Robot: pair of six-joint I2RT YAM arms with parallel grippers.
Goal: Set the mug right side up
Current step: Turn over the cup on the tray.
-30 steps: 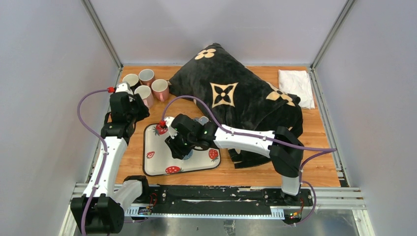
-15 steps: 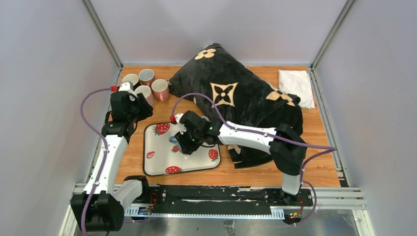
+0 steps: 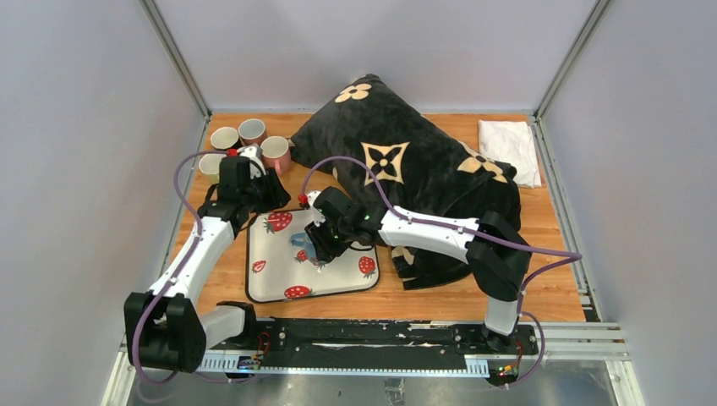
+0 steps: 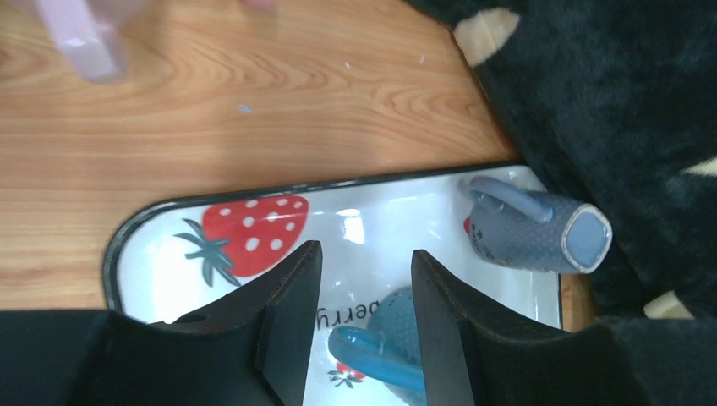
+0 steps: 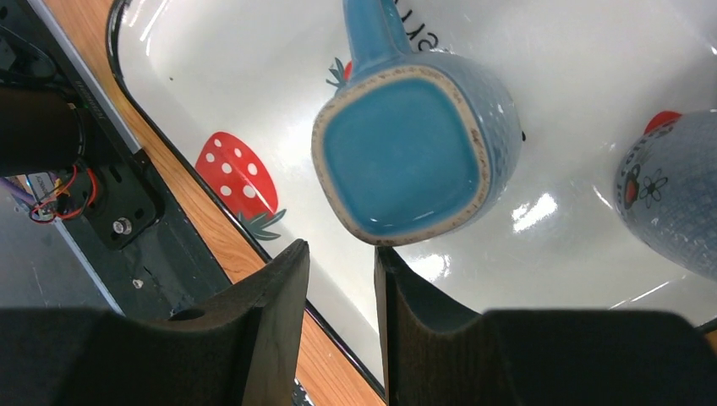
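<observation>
A blue mug stands upside down on the strawberry tray, its square base turned to the right wrist camera and its handle pointing away. My right gripper is open and empty just beside the base rim. In the top view the right gripper hangs over the blue mug. My left gripper is open above the tray's far left part, with the blue mug showing beyond its fingers. A grey mug stands upside down at the tray's edge.
A big black pillow fills the middle and right of the table and touches the tray's far right side. Several pink and white mugs stand at the back left. A white cloth lies at the back right.
My left arm has swung right, from beside the back-left mugs to the tray's far left corner. My right gripper has shifted slightly right, still over the blue mug.
</observation>
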